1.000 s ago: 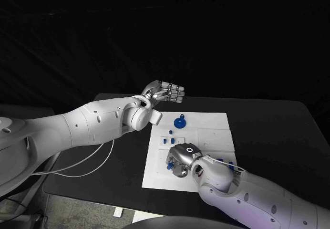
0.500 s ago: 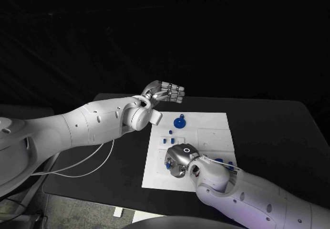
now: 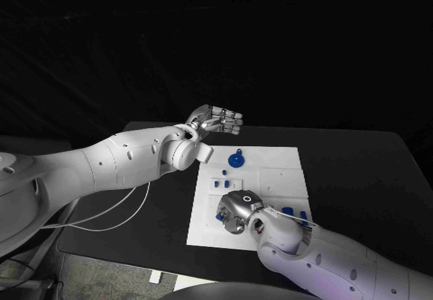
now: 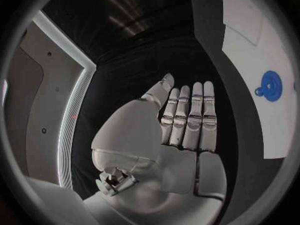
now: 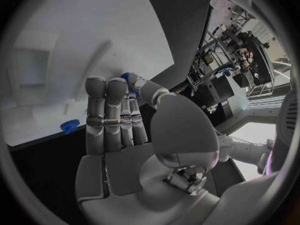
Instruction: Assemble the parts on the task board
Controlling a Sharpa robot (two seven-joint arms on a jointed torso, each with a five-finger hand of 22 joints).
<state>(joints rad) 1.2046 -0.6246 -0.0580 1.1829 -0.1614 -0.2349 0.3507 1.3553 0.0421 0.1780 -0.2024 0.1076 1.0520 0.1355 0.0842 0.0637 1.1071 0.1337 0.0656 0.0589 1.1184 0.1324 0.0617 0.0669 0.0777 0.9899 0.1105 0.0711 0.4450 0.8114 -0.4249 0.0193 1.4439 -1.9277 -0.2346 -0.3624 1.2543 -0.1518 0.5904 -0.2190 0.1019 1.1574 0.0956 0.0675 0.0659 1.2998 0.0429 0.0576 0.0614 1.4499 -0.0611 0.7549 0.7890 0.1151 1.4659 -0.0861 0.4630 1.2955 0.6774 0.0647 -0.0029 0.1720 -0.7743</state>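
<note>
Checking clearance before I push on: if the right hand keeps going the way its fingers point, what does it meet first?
Probably the small blue part at the right hand's fingertips, with the white task board just beyond. Depth there is hard to judge.

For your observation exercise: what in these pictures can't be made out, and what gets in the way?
- Head view: the right robot hand covers the blue part beneath it on the board.
- Right wrist view: fingers hide most of a blue part; whether it is held is unclear.
- Head view: small parts too small to identify.
</note>
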